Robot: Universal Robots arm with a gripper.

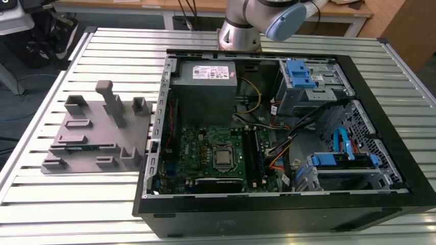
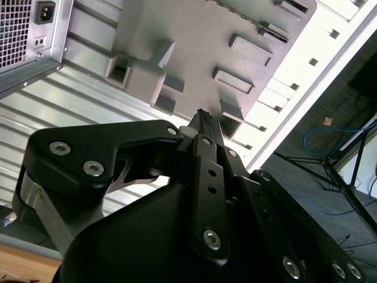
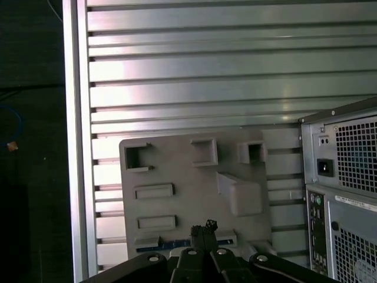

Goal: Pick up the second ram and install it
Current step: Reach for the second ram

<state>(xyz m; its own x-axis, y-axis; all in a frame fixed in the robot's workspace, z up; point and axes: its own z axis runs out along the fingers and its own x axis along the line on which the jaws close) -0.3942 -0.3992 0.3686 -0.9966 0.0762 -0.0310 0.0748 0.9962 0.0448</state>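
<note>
jaws pressed together, empty, while second ram [image 3: 174, 243] lies lengthwise in rim slot of grey block [image 3: 188, 171].

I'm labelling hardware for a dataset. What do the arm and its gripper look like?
The arm is silver-grey with a light blue joint cap. The gripper is matte black, built of angular linkage bars joined by round silver bolts.

The exterior view is looking down from afar at the grey block [image 1: 95, 135] and the computer case [image 1: 272, 210] beside it. Both wrist views, nearer, are looking past the gripper [image 3: 204, 227] onto that block.
</note>
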